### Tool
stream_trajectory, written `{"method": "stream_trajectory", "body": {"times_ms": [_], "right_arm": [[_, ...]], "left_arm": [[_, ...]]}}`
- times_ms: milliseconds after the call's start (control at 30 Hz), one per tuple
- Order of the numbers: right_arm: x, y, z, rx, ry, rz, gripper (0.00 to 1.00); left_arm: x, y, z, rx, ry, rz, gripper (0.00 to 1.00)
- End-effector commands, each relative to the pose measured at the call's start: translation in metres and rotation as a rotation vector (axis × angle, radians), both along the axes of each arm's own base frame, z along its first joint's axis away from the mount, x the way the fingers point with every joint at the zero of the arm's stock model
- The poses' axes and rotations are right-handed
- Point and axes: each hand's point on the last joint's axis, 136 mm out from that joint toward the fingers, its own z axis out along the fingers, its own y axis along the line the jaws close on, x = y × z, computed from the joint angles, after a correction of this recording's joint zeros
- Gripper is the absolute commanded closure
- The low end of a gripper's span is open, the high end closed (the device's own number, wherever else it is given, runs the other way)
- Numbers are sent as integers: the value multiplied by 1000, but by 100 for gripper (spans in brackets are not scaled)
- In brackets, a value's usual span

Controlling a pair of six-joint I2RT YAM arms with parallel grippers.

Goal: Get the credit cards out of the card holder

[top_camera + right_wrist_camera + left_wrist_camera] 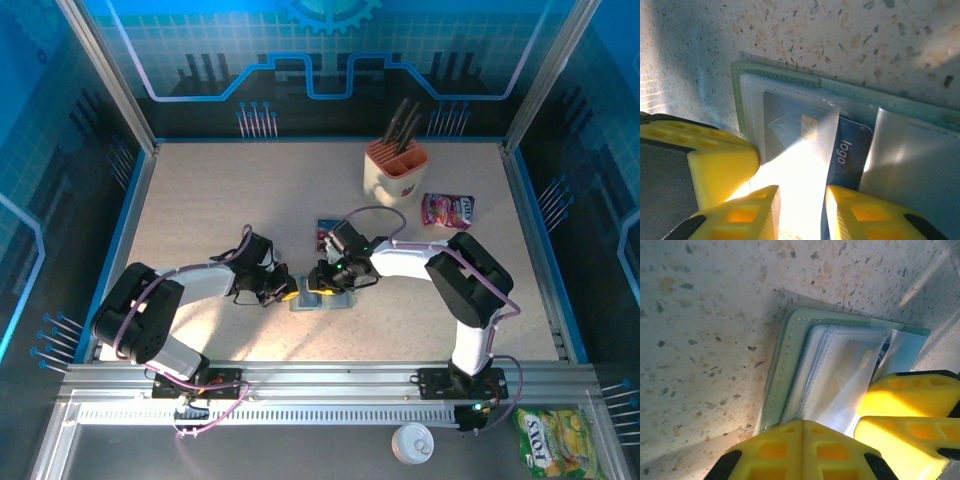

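The grey-green card holder (pixel 322 299) lies open on the table between both arms. In the left wrist view its green rim (pixel 782 365) frames clear sleeves. My left gripper (pixel 802 424) is shut, its joined tips at the holder's left edge. In the right wrist view a dark blue credit card (pixel 852 145) marked "logo" sticks partway out of a clear sleeve. My right gripper (pixel 802 200) stands over that sleeve with its jaws apart, one finger lying on the card's edge. Another card (pixel 325 234) lies flat on the table just behind the holder.
A cream knife block (pixel 397 166) stands at the back right with a pink snack packet (pixel 447 210) beside it. The two grippers (pixel 283 292) (pixel 328 279) crowd close together over the holder. A blue rail borders the table.
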Motion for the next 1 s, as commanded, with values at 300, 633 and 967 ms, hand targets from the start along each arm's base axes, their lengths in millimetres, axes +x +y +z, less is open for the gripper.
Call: {"method": "stream_trajectory", "body": {"times_ms": [300,633,967], "right_arm": [[-7,-9,-2,-89,-17,32,68],[-5,-9,6,-90,-41,43,67],[-2,-7,22,-53,-95,30,67]], "left_arm": [[-11,10,-9,31,24,-3,100],[-7,7,1,16,5,-4,100],[-2,-2,23,-29,-27,-36,100]]}}
